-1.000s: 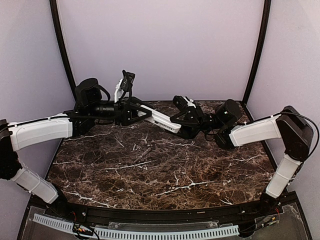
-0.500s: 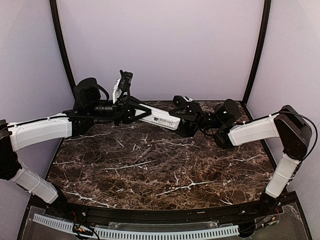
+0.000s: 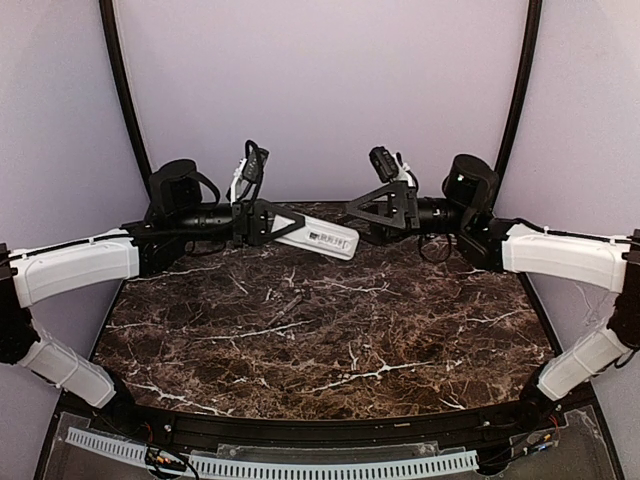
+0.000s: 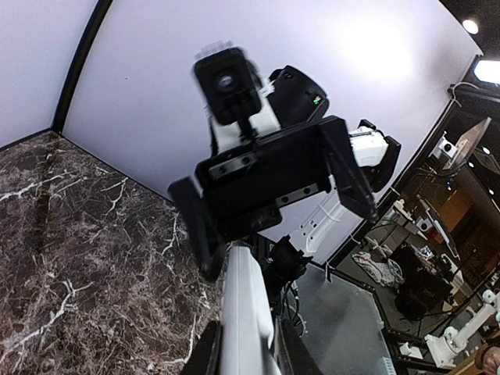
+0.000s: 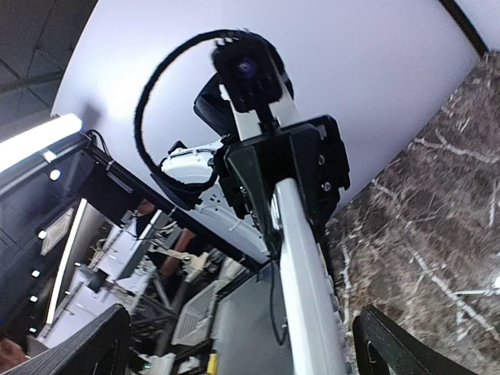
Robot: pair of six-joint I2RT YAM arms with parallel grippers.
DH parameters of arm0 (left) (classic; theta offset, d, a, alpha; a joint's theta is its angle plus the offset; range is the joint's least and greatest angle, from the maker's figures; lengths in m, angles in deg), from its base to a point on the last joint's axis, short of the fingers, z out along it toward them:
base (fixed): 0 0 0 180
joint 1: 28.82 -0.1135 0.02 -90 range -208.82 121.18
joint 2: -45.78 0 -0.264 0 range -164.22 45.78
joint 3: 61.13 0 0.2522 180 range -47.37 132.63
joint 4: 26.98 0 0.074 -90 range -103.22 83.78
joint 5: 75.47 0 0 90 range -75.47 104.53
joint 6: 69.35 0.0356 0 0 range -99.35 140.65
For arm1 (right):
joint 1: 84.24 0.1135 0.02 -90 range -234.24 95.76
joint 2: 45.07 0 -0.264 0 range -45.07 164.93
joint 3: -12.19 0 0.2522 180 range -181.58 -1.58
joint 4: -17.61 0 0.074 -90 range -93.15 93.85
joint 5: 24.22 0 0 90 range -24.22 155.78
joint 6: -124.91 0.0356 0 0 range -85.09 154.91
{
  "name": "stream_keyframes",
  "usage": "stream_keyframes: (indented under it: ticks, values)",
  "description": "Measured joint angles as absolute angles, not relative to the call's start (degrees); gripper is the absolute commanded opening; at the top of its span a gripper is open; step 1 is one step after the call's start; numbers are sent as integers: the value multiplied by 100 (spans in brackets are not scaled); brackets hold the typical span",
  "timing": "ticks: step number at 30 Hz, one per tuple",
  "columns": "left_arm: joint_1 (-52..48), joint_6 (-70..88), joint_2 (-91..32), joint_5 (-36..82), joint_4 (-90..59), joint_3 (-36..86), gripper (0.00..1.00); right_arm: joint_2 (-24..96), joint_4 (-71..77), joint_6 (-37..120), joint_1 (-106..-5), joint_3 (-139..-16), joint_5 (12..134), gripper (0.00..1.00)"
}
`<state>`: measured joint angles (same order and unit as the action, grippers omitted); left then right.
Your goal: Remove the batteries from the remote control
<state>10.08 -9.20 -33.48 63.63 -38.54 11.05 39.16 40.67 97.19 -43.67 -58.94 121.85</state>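
Observation:
The white remote control (image 3: pixel 322 238) hangs in the air over the back of the table, held at its left end by my left gripper (image 3: pixel 272 224), which is shut on it. In the left wrist view the remote control (image 4: pixel 245 308) runs out from between the dark fingers (image 4: pixel 193 353). My right gripper (image 3: pixel 358 207) is open, just right of and above the remote's free end, not touching it. In the right wrist view the remote control (image 5: pixel 306 289) points toward me between widely spread fingers (image 5: pixel 82 348). A slim dark stick (image 3: pixel 286 307) lies on the marble; I cannot tell whether it is a battery.
The dark marble table top (image 3: pixel 400 340) has white veins. Lilac walls and black corner posts (image 3: pixel 512 100) close in the back and sides. Both arms reach in from the sides at the back of the table.
My right gripper opened wide, let go of the remote and moved up a little. My left gripper closed more tightly and keeps hold of the remote.

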Motion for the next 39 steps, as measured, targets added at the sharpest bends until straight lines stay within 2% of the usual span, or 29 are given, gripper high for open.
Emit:
stream_keyframes:
  ticks: [5, 11, 18, 25, 30, 32, 33, 34, 35, 36, 39]
  values:
    - [1008, -1322, -3160, 6090, -3693, 984, 0, 3219, 2729, 8049, -4364, -6018, 11656, 98]
    - [1008, -1993, -3123, 6028, -3951, 770, 0, 3230, 2110, 7295, -4330, -5870, 11304, 91]
    - [1008, -2599, -3143, 6042, -4423, 724, 0, 3317, 2021, 6862, -4122, -5796, 11132, 68]
    - [1008, -2824, -3261, 6035, -4637, 711, 0, 3429, 2268, 6821, -3958, -5747, 11075, 32]
    - [1001, -2806, -3341, 6098, -4744, 676, 3, 3523, 2397, 6928, -3945, -5739, 11114, 13]
    - [993, -2725, -3339, 6177, -4836, 659, 23, 3529, 2471, 7017, -3945, -5741, 11204, 10]
    - [993, -2701, -3339, 6181, -4849, 659, 45, 3529, 2486, 7024, -3945, -5741, 11208, 8]
    - [993, -2677, -3337, 6179, -4834, 659, 54, 3529, 2486, 7013, -3945, -5741, 11215, 7]
    - [993, -2653, -3337, 6162, -4812, 659, 68, 3533, 2478, 6989, -3943, -5741, 11202, 6]
    - [997, -2623, -3337, 6144, -4757, 659, 76, 3540, 2462, 6982, -3934, -5741, 11186, 5]
    - [999, -2443, -3311, 6136, -4506, 659, 79, 3584, 2401, 6971, -3934, -5741, 11200, 2]
